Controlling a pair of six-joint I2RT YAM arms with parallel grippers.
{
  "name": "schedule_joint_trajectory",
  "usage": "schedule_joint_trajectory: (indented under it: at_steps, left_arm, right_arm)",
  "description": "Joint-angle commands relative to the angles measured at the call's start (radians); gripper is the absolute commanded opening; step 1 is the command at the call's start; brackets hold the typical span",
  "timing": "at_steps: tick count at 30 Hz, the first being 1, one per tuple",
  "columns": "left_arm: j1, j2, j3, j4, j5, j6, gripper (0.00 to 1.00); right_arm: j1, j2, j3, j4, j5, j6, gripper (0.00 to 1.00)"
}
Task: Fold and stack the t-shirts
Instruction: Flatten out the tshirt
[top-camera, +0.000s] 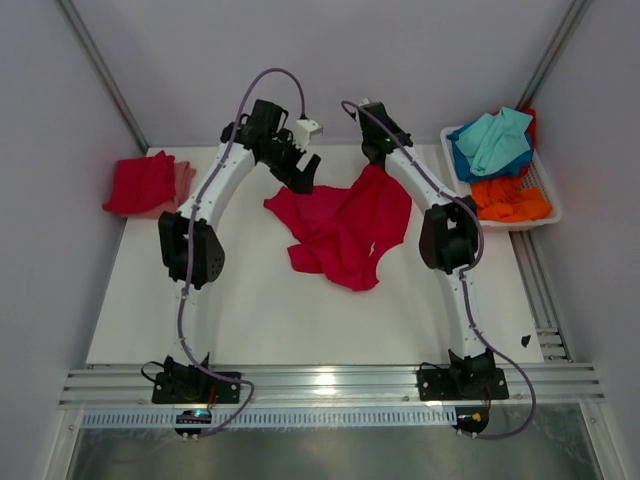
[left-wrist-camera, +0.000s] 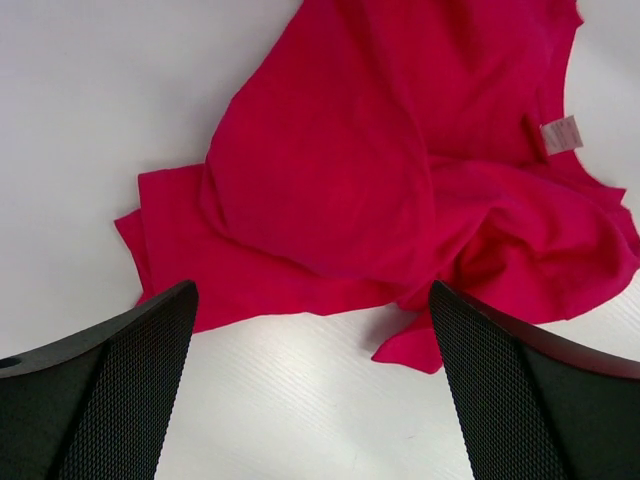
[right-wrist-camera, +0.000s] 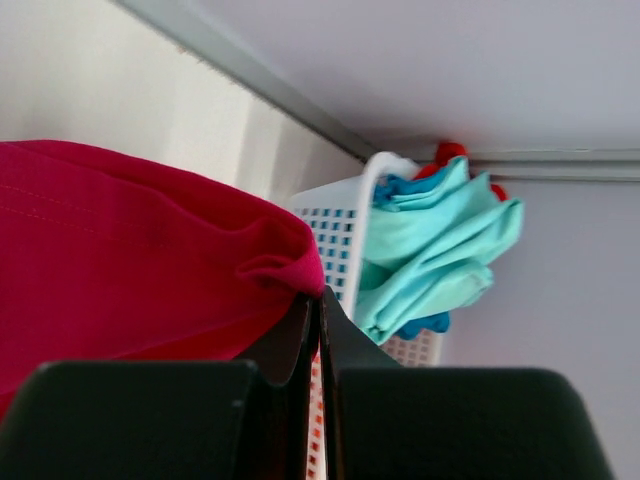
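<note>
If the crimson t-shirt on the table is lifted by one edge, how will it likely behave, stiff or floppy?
Probably floppy: the crimson t-shirt lies in crumpled folds and bunches where the right gripper pinches its edge. Likely light, since the cloth looks thin. Pushed, it would probably wrinkle and drag rather than roll.

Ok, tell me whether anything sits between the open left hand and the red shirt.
Nothing visible does. The left hand hangs open just above the red shirt, the cloth beneath its fingers. The right hand pinches the shirt's far edge.
</note>
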Motion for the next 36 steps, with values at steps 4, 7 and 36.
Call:
schedule_joint_trajectory:
  at_steps: [4,7,36]
  left_arm:
    - [-0.010,0.027,-0.024,0.037,-0.061,0.028,0.99]
    - [-0.001,0.042,-0.033,0.017,-0.055,0.042,0.99]
    - [0.019,0.088,-0.119,0.066,-0.237,0.254,0.99]
  right_arm:
    - [-0.011,-0.213,0.025,0.173,0.069,-0.142,0.03]
    - [-0.014,-0.244,0.023,0.205,0.079,-0.187,0.03]
    - [-0.034,-0.218,0.045,0.280,0.105,-0.267,0.03]
